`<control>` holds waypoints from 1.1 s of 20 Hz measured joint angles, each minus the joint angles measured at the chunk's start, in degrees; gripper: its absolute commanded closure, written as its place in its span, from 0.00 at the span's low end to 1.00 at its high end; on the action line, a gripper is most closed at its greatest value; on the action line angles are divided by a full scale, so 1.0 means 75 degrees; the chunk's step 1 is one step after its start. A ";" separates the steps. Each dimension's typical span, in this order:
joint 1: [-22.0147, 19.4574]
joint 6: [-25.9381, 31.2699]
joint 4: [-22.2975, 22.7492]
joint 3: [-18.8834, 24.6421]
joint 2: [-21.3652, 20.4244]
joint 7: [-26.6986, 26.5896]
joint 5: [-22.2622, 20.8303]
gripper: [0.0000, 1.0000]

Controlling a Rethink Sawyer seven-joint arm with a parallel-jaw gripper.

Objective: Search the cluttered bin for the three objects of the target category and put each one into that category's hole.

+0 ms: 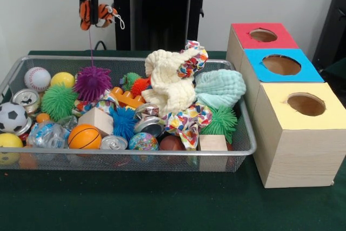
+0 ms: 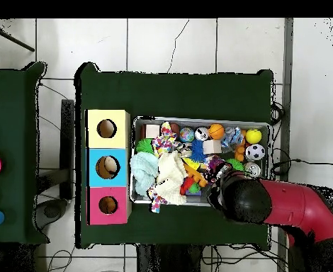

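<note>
High over the left end of the wire mesh bin [image 1: 135, 152], my gripper [image 1: 93, 10] is shut on a small orange-and-black striped plush toy [image 1: 105, 14]. A thin thread hangs from it down toward a purple spiky ball [image 1: 92, 83]. In the overhead view the red arm [image 2: 268, 204] hides the gripper, over the bin's [image 2: 198, 120] lower right part. Beside the bin stand three boxes with round holes: red [image 1: 263, 35], blue [image 1: 281, 64] and yellow [image 1: 306, 104]. They show again from above as red [image 2: 108, 205], blue [image 2: 108, 167] and yellow [image 2: 106, 129].
The bin holds a cream cloth [image 1: 167, 82], a mint cloth [image 1: 220, 87], a patterned cloth [image 1: 189, 120], a baseball [image 1: 37, 78], a soccer ball [image 1: 12, 117], a basketball [image 1: 84, 137], a can [image 1: 26, 100], wooden blocks [image 1: 96, 120] and spiky balls [image 1: 58, 101].
</note>
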 measured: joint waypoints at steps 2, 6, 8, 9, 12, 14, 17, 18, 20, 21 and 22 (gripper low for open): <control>-0.0028 0.0000 0.0000 0.0044 0.0006 0.0000 -0.0006 1.00; -0.0072 0.0000 0.0000 0.0095 0.0006 0.0000 -0.0017 1.00; -0.0107 0.0000 0.0000 0.0120 0.0004 0.0000 -0.0022 1.00; -0.0121 0.0000 0.0000 0.0129 0.0006 0.0000 -0.0025 1.00; -0.0126 0.0000 0.0000 0.0138 0.0035 0.0000 -0.0027 1.00; -0.0127 0.0000 -0.0001 0.0147 0.0088 0.0000 -0.0064 1.00; -0.0126 -0.0002 -0.0001 0.0150 0.0181 0.0000 -0.0161 1.00; -0.0124 -0.0006 -0.0003 0.0150 0.0256 0.0000 -0.0248 1.00; -0.0115 -0.0021 -0.0002 0.0151 0.0318 0.0000 -0.0327 1.00; -0.0096 -0.0039 -0.0006 0.0151 0.0405 0.0000 -0.0432 1.00; -0.0079 -0.0054 -0.0010 0.0151 0.0474 0.0000 -0.0509 1.00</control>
